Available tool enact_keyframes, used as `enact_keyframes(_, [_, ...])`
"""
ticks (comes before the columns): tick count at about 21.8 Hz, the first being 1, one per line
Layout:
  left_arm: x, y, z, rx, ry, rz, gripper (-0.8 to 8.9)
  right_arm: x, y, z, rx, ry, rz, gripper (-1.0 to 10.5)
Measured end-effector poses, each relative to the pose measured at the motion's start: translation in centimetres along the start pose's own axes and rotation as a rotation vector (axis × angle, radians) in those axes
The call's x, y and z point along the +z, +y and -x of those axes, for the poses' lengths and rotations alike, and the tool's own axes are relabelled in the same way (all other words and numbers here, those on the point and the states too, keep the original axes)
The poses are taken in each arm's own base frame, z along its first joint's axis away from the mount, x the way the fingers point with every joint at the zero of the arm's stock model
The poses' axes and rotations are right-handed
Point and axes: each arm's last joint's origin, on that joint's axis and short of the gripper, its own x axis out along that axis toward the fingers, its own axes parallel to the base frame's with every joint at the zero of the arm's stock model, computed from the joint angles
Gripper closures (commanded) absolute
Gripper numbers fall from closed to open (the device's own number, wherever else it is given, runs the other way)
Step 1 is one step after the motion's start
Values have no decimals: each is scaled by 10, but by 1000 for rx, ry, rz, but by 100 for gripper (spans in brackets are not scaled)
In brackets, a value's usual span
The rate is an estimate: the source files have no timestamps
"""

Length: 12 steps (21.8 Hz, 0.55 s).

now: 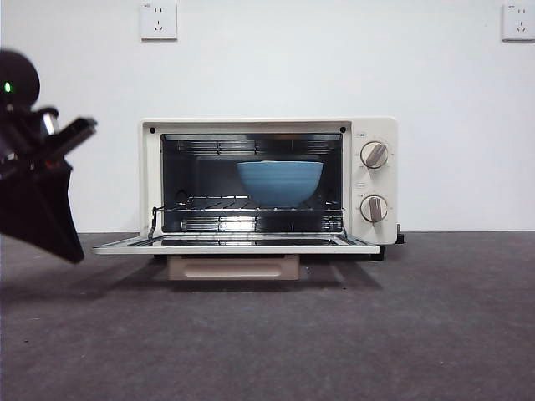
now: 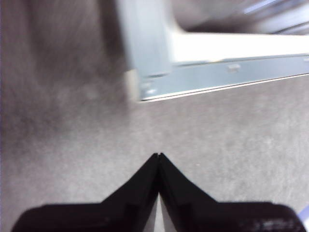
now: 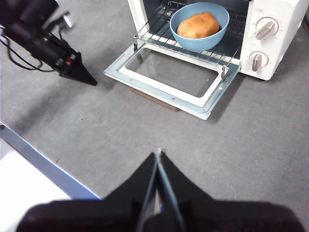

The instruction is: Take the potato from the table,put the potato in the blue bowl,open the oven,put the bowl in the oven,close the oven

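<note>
The cream-white oven (image 1: 267,180) (image 3: 270,29) stands at the back of the table (image 1: 334,334) with its door (image 1: 238,244) (image 3: 174,77) (image 2: 222,72) folded down flat. On the wire rack inside sits the blue bowl (image 1: 280,182) (image 3: 199,26), and the orange-brown potato (image 3: 197,25) lies in it. My left gripper (image 2: 159,155) (image 1: 75,255) (image 3: 91,82) is shut and empty, low over the table just off the door's left corner. My right gripper (image 3: 158,152) is shut and empty, high above the table well in front of the oven.
The open door juts out toward the front, a little above the table, with a beige handle (image 1: 233,267) beneath it. Two knobs (image 1: 374,154) sit on the oven's right side. A blue-edged table border (image 3: 43,166) shows in the right wrist view.
</note>
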Motion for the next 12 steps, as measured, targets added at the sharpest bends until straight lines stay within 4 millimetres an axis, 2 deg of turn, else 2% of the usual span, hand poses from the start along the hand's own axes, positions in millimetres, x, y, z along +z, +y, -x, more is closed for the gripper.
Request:
enact_keyframes(4, [4, 13, -12, -3, 15, 43, 820, 0, 0, 1, 0, -2, -11, 958])
enact_keyframes(8, [12, 27, -24, -87, 0, 121, 820, 0, 0, 0, 0, -2, -20, 958])
enact_keyframes(12, [18, 32, -31, -96, -28, 183, 820, 0, 0, 0, 0, -2, -23, 958])
